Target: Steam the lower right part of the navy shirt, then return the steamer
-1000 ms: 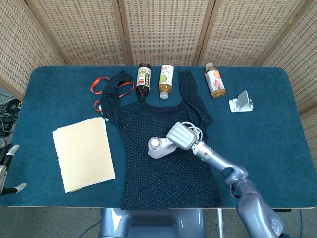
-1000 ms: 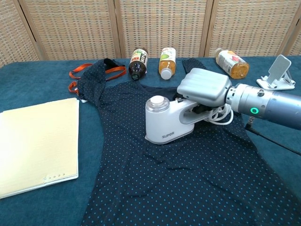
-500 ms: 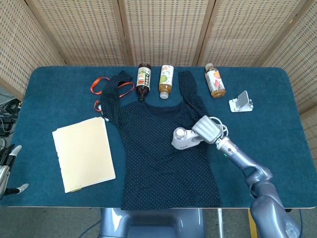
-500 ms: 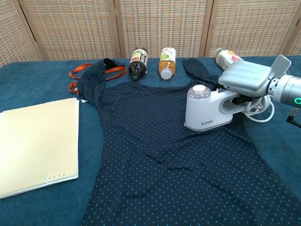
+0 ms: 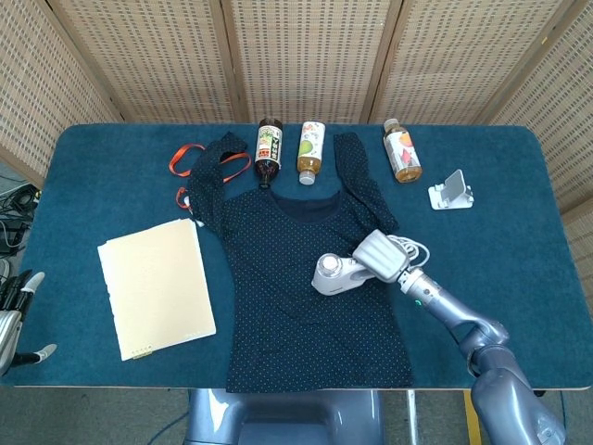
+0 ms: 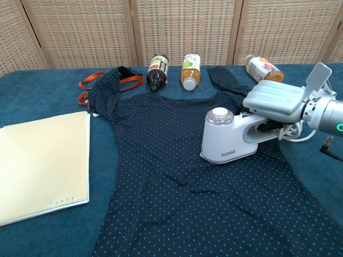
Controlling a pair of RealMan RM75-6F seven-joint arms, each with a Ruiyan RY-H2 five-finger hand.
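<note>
The navy dotted shirt (image 5: 296, 315) (image 6: 177, 214) lies flat on the blue table, collar toward the far side. A white steamer (image 5: 332, 273) (image 6: 225, 142) stands on the shirt's right half, about mid-height, with its round head pointing left. My right hand (image 5: 378, 255) (image 6: 274, 100) grips the steamer's handle from the right, and the white cord (image 5: 414, 248) loops beside the wrist. My left hand (image 5: 17, 320) shows only at the head view's left edge, off the table, fingers apart and holding nothing.
Three bottles lie along the far edge: a dark one (image 5: 269, 148) (image 6: 157, 70), an orange one (image 5: 311, 151) (image 6: 189, 69) and another (image 5: 401, 153) (image 6: 262, 69). A white phone stand (image 5: 451, 192) (image 6: 319, 80) sits right, a yellow notepad (image 5: 156, 287) (image 6: 40, 160) left, an orange lanyard (image 5: 185, 162) (image 6: 91, 83) behind it.
My right hand carried the steamer from the shirt's middle to its right side, then back a little to the left and toward me. The left hand barely shifted.
</note>
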